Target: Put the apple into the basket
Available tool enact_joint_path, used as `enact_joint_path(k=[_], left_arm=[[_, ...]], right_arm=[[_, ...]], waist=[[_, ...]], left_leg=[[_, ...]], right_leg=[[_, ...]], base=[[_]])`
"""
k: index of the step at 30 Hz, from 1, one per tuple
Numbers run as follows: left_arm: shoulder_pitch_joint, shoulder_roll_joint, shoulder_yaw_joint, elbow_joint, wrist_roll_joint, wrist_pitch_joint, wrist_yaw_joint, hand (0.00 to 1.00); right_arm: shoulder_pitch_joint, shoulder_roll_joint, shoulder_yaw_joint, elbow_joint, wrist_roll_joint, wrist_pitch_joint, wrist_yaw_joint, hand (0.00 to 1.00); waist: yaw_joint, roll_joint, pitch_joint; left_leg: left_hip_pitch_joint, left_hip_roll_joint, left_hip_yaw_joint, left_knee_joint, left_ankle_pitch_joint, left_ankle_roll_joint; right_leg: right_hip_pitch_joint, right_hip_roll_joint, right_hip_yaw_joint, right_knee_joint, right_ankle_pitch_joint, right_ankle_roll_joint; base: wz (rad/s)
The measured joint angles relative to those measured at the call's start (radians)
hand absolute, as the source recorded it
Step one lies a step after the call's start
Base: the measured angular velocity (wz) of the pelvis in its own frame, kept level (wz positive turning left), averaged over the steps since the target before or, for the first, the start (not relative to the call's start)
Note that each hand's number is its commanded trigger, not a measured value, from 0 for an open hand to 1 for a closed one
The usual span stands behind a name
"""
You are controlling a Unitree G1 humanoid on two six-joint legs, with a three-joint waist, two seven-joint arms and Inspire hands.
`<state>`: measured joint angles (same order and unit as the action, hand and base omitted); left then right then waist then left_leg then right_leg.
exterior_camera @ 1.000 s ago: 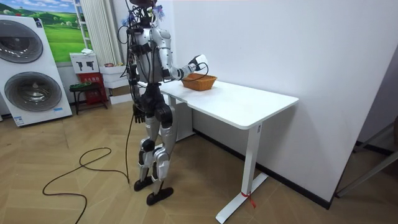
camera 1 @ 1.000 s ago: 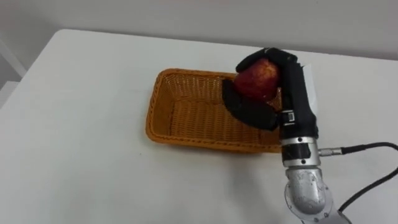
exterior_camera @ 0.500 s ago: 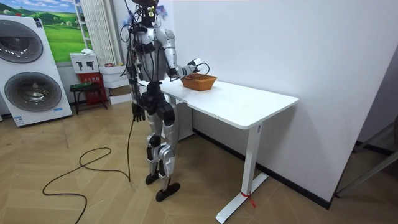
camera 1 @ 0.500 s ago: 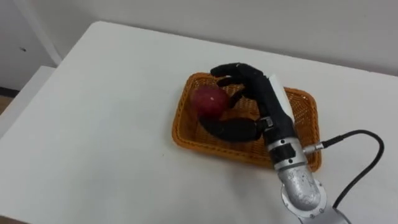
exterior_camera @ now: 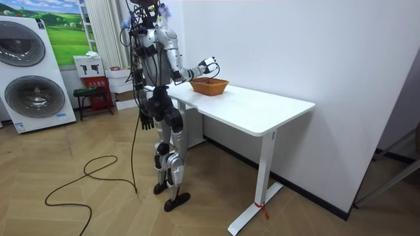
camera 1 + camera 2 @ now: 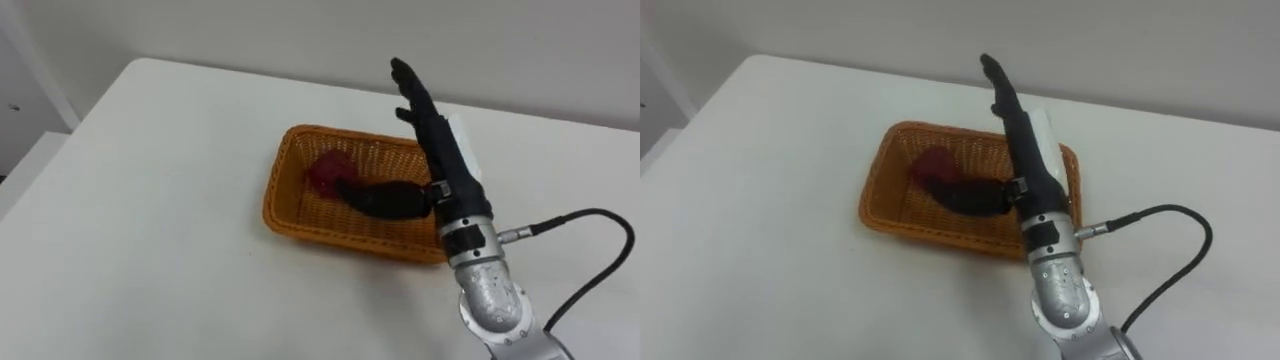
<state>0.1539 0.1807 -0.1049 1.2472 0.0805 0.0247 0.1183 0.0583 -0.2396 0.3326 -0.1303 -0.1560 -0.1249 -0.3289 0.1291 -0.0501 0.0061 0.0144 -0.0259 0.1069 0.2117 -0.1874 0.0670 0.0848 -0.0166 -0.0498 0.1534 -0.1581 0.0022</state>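
Left eye view: I see my right hand [image 6: 447, 160] now spread open over the basket [image 6: 300, 224]; the apple [image 6: 325, 172], gripped before, lies inside toward nine o'clock.

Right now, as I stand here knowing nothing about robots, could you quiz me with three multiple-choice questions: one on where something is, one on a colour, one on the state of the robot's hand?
1. Where is the round red apple?
A. inside the woven orange wicker basket
B. beside it
C. on the floor

2. What colour is the flat table that the basket stands on?
A. black
B. white
C. green

3. How is the robot's black right hand?
A. curled round the apple
B. shut in an empty fist
C. open, fingers straight

Answers: 1 A, the apple lies on the basket's bottom. 2 B, the tabletop is plain white. 3 C, the fingers stretch out above the basket and grip nothing.
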Motion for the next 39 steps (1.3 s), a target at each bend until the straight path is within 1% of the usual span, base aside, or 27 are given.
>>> enact_joint_path(k=[1, 3, 5, 6, 7, 9, 10, 12, 13, 15, 16, 18, 19, 20, 21, 23, 24, 27, 28, 29, 31, 33, 34, 36, 37, 38, 39], left_arm=[[0.000, 0.001, 0.012, 0.002, 0.000, -0.001, 0.000, 0.00], [0.000, -0.001, 0.033, 0.001, 0.001, -0.001, 0.001, 0.00], [0.014, -0.005, 0.072, -0.001, 0.002, -0.005, 0.002, 0.00], [0.028, -0.006, 0.095, -0.002, 0.003, -0.010, 0.002, 0.00], [0.036, -0.006, 0.103, -0.004, 0.003, -0.012, 0.002, 0.00], [0.065, -0.004, 0.134, -0.013, 0.001, -0.022, 0.004, 0.00], [0.072, -0.004, 0.141, -0.015, 0.001, -0.023, 0.004, 0.00], [0.082, -0.003, 0.183, -0.015, 0.014, -0.027, 0.005, 0.00], [0.090, -0.002, 0.193, -0.015, 0.021, -0.027, 0.006, 0.00], [0.096, -0.002, 0.236, -0.015, 0.041, -0.033, 0.006, 0.00], [0.096, -0.002, 0.249, -0.015, 0.045, -0.034, 0.007, 0.00], [0.101, -0.001, 0.285, -0.031, 0.046, -0.033, 0.019, 0.00], [0.104, 0.000, 0.289, -0.036, 0.046, -0.033, 0.025, 0.00], [0.112, 0.001, 0.298, -0.048, 0.046, -0.032, 0.029, 0.00], [0.114, 0.003, 0.300, -0.052, 0.046, -0.031, 0.029, 0.00], [0.123, 0.001, 0.328, -0.072, 0.052, -0.023, 0.028, 0.00], [0.125, 0.000, 0.337, -0.082, 0.054, -0.020, 0.028, 0.00], [0.128, 0.001, 0.337, -0.095, 0.045, 0.000, 0.028, 0.00], [0.130, 0.001, 0.337, -0.103, 0.045, 0.004, 0.028, 0.00], [0.134, 0.000, 0.337, -0.118, 0.044, 0.009, 0.028, 0.00], [0.134, 0.002, 0.337, -0.132, 0.040, 0.014, 0.030, 0.00], [0.136, 0.007, 0.337, -0.150, 0.030, 0.020, 0.040, 0.00], [0.133, 0.007, 0.337, -0.155, 0.030, 0.020, 0.045, 0.00], [0.129, 0.006, 0.339, -0.165, 0.030, 0.020, 0.050, 0.00], [0.129, 0.007, 0.341, -0.166, 0.029, 0.020, 0.052, 0.00], [0.129, 0.007, 0.341, -0.168, 0.029, 0.020, 0.063, 0.00], [0.130, 0.007, 0.342, -0.171, 0.029, 0.020, 0.068, 0.00]], right_arm=[[0.000, -0.001, -0.021, -0.001, 0.002, -0.001, -0.010, 0.00], [-0.002, -0.001, -0.065, -0.007, 0.020, -0.006, -0.031, 0.00], [-0.002, -0.001, -0.142, -0.037, 0.020, -0.009, -0.076, 0.00], [-0.002, -0.002, -0.185, -0.050, 0.020, -0.021, -0.106, 0.00], [-0.002, -0.002, -0.208, -0.056, 0.022, -0.029, -0.117, 0.00], [-0.002, -0.002, -0.303, -0.079, 0.029, -0.049, -0.186, 0.00], [-0.002, -0.003, -0.326, -0.082, 0.028, -0.055, -0.208, 0.00], [-0.002, -0.004, -0.431, -0.084, 0.027, -0.070, -0.292, 0.00], [-0.001, -0.005, -0.458, -0.084, 0.027, -0.070, -0.315, 0.00], [0.001, -0.022, -0.556, -0.078, 0.027, -0.075, -0.410, 0.00], [0.002, -0.026, -0.581, -0.077, 0.027, -0.075, -0.432, 0.00], [0.003, -0.056, -0.681, -0.034, 0.055, -0.087, -0.524, 0.00], [0.006, -0.065, -0.704, -0.024, 0.073, -0.086, -0.544, 0.00], [0.017, -0.070, -0.754, -0.014, 0.086, -0.082, -0.579, 0.00], [0.027, -0.070, -0.777, -0.013, 0.089, -0.082, -0.599, 0.00], [0.055, -0.069, -0.863, 0.030, 0.093, -0.081, -0.658, 0.00], [0.063, -0.070, -0.899, 0.056, 0.118, -0.077, -0.679, 0.00], [0.080, -0.070, -0.969, 0.125, 0.200, -0.055, -0.735, 0.00], [0.090, -0.070, -0.981, 0.131, 0.220, -0.050, -0.747, 0.00], [0.108, -0.070, -1.001, 0.142, 0.253, -0.047, -0.768, 0.00], [0.128, -0.071, -1.027, 0.173, 0.294, -0.047, -0.787, 0.00], [0.140, -0.070, -1.032, 0.268, 0.399, -0.047, -0.803, 0.00], [0.148, -0.068, -1.032, 0.296, 0.431, -0.046, -0.804, 0.00], [0.176, -0.062, -1.039, 0.398, 0.555, -0.027, -0.802, 0.00], [0.178, -0.060, -1.046, 0.428, 0.585, -0.026, -0.802, 0.00], [0.187, -0.058, -1.061, 0.491, 0.661, -0.027, -0.800, 0.00], [0.196, -0.059, -1.064, 0.525, 0.704, -0.027, -0.795, 0.00]], waist=[[0.001, 0.000, -0.0001], [0.001, 0.000, -0.0007], [-0.002, 0.000, -0.0005], [-0.007, 0.003, -0.0016], [-0.015, 0.003, -0.0016], [-0.047, 0.003, -0.0021], [-0.052, 0.002, -0.0023], [-0.080, -0.006, -0.0044], [-0.084, -0.007, -0.0047], [-0.104, -0.008, -0.0050], [-0.107, -0.009, -0.0053], [-0.129, -0.013, -0.0060], [-0.136, -0.015, -0.0071], [-0.155, -0.018, -0.0086], [-0.161, -0.018, -0.0088], [-0.176, -0.023, -0.0113], [-0.183, -0.025, -0.0104], [-0.213, -0.030, -0.0129], [-0.216, -0.033, -0.0122], [-0.219, -0.032, -0.0147], [-0.235, -0.030, -0.0136], [-0.261, -0.029, -0.0121], [-0.262, -0.032, -0.0125], [-0.273, -0.032, -0.0166], [-0.275, -0.031, -0.0176], [-0.278, -0.027, -0.0183], [-0.283, -0.029, -0.0196]], left_leg=[[0.000, 0.000, -0.001, -0.001, 0.000, 0.000], [0.001, 0.000, -0.001, -0.003, 0.000, 0.000], [0.015, -0.001, 0.001, -0.010, 0.001, 0.000], [0.023, -0.001, 0.003, -0.013, 0.001, 0.000], [0.025, -0.001, 0.002, -0.015, 0.001, 0.000], [0.031, -0.002, -0.002, -0.024, 0.001, 0.000], [0.030, -0.002, -0.002, -0.024, 0.001, 0.000], [0.026, -0.001, 0.000, -0.028, 0.001, 0.000], [0.026, 0.000, 0.002, -0.031, 0.001, 0.000], [0.031, -0.002, 0.018, -0.037, 0.001, 0.000], [0.032, -0.002, 0.023, -0.037, 0.000, 0.000], [0.034, 0.003, 0.026, -0.044, 0.000, 0.000], [0.034, 0.003, 0.025, -0.044, 0.000, 0.000], [0.034, 0.002, 0.023, -0.044, 0.000, 0.000], [0.034, 0.002, 0.022, -0.044, 0.000, 0.000], [0.034, 0.003, 0.030, -0.047, 0.000, 0.000], [0.031, 0.004, 0.036, -0.048, 0.000, 0.000], [0.031, 0.005, 0.047, -0.048, 0.000, 0.000], [0.030, 0.005, 0.049, -0.047, 0.000, 0.000], [0.025, 0.006, 0.055, -0.047, 0.000, 0.000], [0.024, 0.007, 0.058, -0.045, 0.000, 0.000], [0.023, 0.009, 0.062, -0.046, -0.001, -0.001], [0.022, 0.009, 0.062, -0.046, -0.001, -0.001], [0.018, 0.010, 0.064, -0.044, -0.001, -0.001], [0.017, 0.010, 0.064, -0.044, -0.001, -0.001], [0.015, 0.009, 0.065, -0.044, -0.001, -0.001], [0.014, 0.010, 0.065, -0.044, -0.001, -0.001]], right_leg=[[0.000, -0.001, -0.010, 0.000, 0.000, 0.000], [-0.001, -0.001, -0.010, 0.000, 0.000, 0.000], [0.002, -0.001, -0.008, -0.002, 0.000, 0.000], [0.006, 0.000, -0.008, -0.002, 0.000, 0.000], [0.008, 0.000, -0.009, -0.002, 0.000, 0.000], [0.018, 0.000, -0.019, -0.002, 0.000, 0.001], [0.015, 0.001, -0.024, -0.002, -0.001, 0.001], [0.001, 0.000, -0.034, -0.001, -0.001, 0.001], [0.000, 0.001, -0.034, -0.001, -0.001, 0.001], [-0.001, 0.002, -0.031, 0.000, -0.001, 0.001], [-0.001, 0.002, -0.032, 0.000, -0.001, 0.001], [-0.002, 0.002, -0.032, -0.001, -0.001, 0.001], [-0.002, 0.002, -0.030, -0.001, -0.001, 0.001], [-0.002, 0.002, -0.030, -0.001, -0.001, 0.001], [-0.002, 0.002, -0.030, -0.001, -0.001, 0.001], [-0.013, 0.003, -0.022, 0.001, -0.001, 0.002], [-0.017, 0.003, -0.016, 0.002, -0.001, 0.002], [-0.021, 0.004, -0.006, 0.002, -0.001, 0.002], [-0.023, 0.004, -0.005, 0.002, -0.001, 0.002], [-0.033, 0.004, -0.004, 0.008, -0.001, 0.002], [-0.036, 0.004, -0.004, 0.015, -0.001, 0.002], [-0.035, 0.005, -0.004, 0.018, -0.001, 0.002], [-0.035, 0.005, -0.004, 0.018, -0.001, 0.002], [-0.038, 0.005, -0.004, 0.016, -0.001, 0.002], [-0.039, 0.005, -0.004, 0.017, -0.001, 0.001], [-0.041, 0.005, 0.000, 0.019, -0.001, 0.001], [-0.042, 0.006, 0.000, 0.020, -0.001, 0.001]], base=[[0.00], [0.00], [-0.03], [-0.04], [0.00], [0.07], [0.00], [-0.02], [-0.06], [-0.14], [-0.18], [-0.10], [0.00], [0.00], [0.00], [-0.14], [-0.17], [-0.14], [-0.14], [-0.11], [-0.07], [-0.04], [-0.04], [-0.02], [0.00], [0.00], [0.00]])
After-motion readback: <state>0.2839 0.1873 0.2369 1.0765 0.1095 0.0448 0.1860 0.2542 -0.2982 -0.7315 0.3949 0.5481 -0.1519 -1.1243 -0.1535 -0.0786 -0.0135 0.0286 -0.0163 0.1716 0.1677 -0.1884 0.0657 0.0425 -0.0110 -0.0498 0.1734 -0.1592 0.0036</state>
